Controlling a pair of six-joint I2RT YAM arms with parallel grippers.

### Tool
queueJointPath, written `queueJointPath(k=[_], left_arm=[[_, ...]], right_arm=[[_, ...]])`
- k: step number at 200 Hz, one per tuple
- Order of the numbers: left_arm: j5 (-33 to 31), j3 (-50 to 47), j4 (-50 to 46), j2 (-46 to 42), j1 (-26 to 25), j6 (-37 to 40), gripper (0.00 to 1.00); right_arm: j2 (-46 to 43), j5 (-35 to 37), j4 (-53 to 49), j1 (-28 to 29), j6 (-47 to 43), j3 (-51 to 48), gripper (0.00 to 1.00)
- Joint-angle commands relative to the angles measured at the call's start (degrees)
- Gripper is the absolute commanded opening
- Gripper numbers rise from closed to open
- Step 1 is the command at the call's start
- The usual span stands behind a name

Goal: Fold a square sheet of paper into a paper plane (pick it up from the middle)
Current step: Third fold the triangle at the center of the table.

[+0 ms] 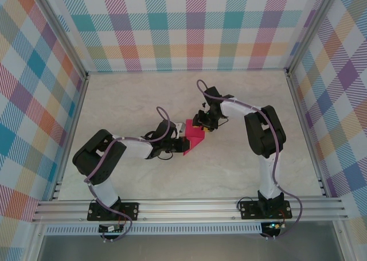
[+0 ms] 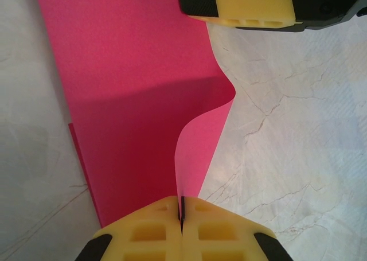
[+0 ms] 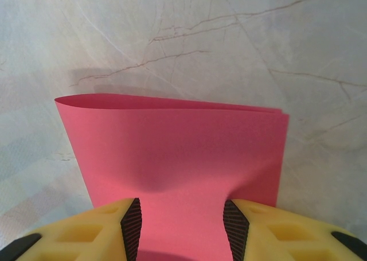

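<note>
The sheet (image 2: 132, 89) lies in the middle of the surface (image 1: 132, 100), btwn the two arms. It's doubled over: from the right wrist you can see two layers w/ their far edges nearly matched.

The left tool (image 2: 182, 209) is clamped tight on one thin edge, fingers together w/ just paper btwn them. That edge is lifted, so the top layer curls up in an S-wave off the layer lying flat.

The right tool (image 3: 179, 218) has its fingers apart, straddling the sheet at the opposite side. The tips seem to bear down on it and there's a small dimple by one finger, but I can't tell for sure they're touching.

Handling, as I'd judge it:
- V. light, thin and floppy, w/ no stiffness beyond what a crease gives.
- It'd buckle at once if pushed edge-on, and slide on the smooth marbled surface unless pinned.
- Prob. takes stray creases or tears if pinched hard and tugged.
- Best hold is prob. an edge or corner pinch, as the left has, w/ the other tool pinning the flat part close to the fold line. Pull slow and keep the layers aligned.
</note>
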Motion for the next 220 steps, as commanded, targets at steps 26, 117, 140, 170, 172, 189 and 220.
queueJointPath(k=[26,117,140,170,172,189,220], left_arm=[[-1.58,1.56,-0.02,1.04,1.06,1.7,0.0],[-2.84,1.64,-0.37,2.35,1.15,1.73,0.0],[-2.72,1.83,-0.41,2.6,1.15,2.09,0.0],[-1.94,2.17,-0.38,3.36,1.15,2.04,0.0],[-1.89,2.17,-0.37,3.4,1.15,1.96,0.0],[-1.97,1.78,-0.11,3.5,1.16,1.77,0.0],[-2.95,1.47,-0.63,3.31,1.15,1.73,0.0]], right_arm=[[4.2,3.26,-4.66,0.37,-1.32,-1.11,0.46],[4.24,2.65,-4.39,0.37,-1.32,-1.04,0.47],[4.26,2.74,-4.44,0.37,-1.43,-1.12,0.47],[4.26,2.75,-4.42,0.37,-1.47,-1.21,0.46],[4.27,2.74,-4.42,0.37,-1.43,-1.25,0.46],[4.29,2.75,-4.34,0.37,-1.31,-1.2,0.47],[4.05,2.21,-4.35,0.37,-1.33,-1.06,0.47]])
